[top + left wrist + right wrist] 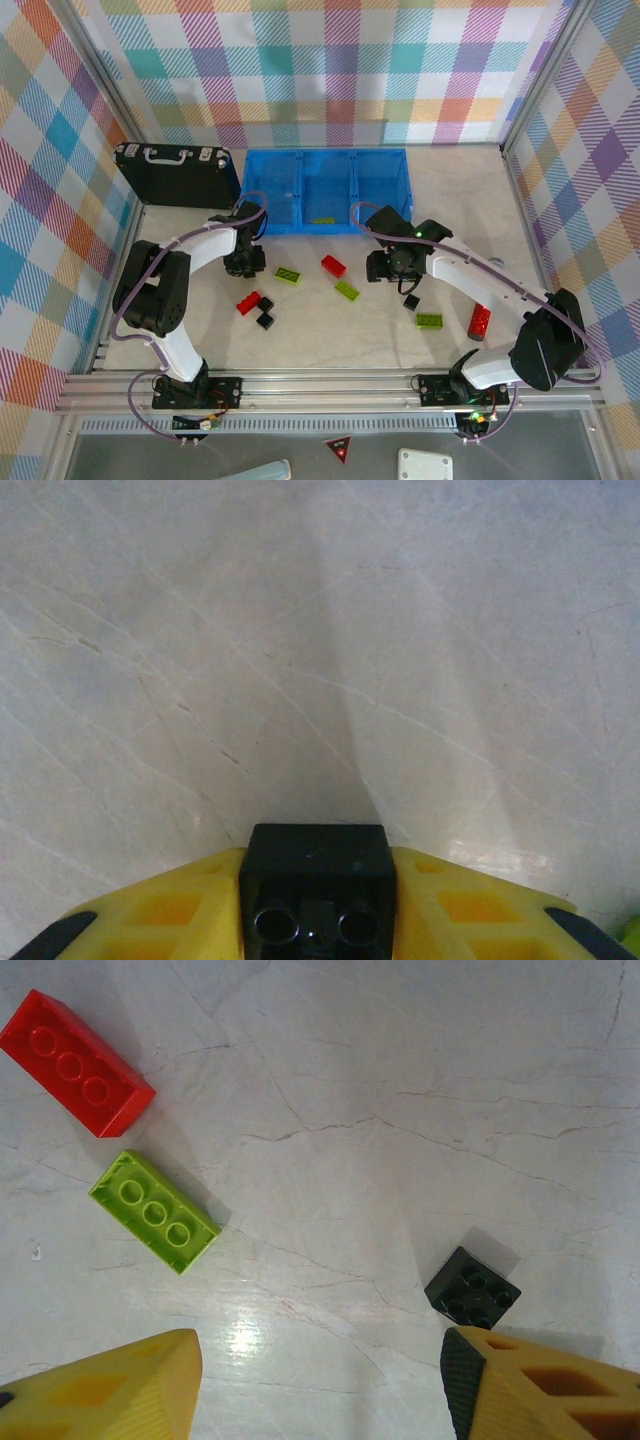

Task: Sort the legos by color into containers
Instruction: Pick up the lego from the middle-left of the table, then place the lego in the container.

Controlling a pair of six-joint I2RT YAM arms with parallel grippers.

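Legos (333, 266): mostly loose on tabletop (330, 345), at 6 o'clock of blue bin (320, 152); one green brick (322, 221) apparently in middle compartment. Left hand (245, 262) clamped on black cube (318, 855); right hand (320, 1360) part open, empty. Sorting judged barely begun.

A briefcase (175, 168) sits left of the bin (325, 153). One brick (322, 221) lies in the bin's middle compartment, at the front. Other bricks (333, 266) lie on the counter (450, 200) before the bin; a cube (315, 865) sits between the left gripper's (244, 262) jaws, before the bin's left end.
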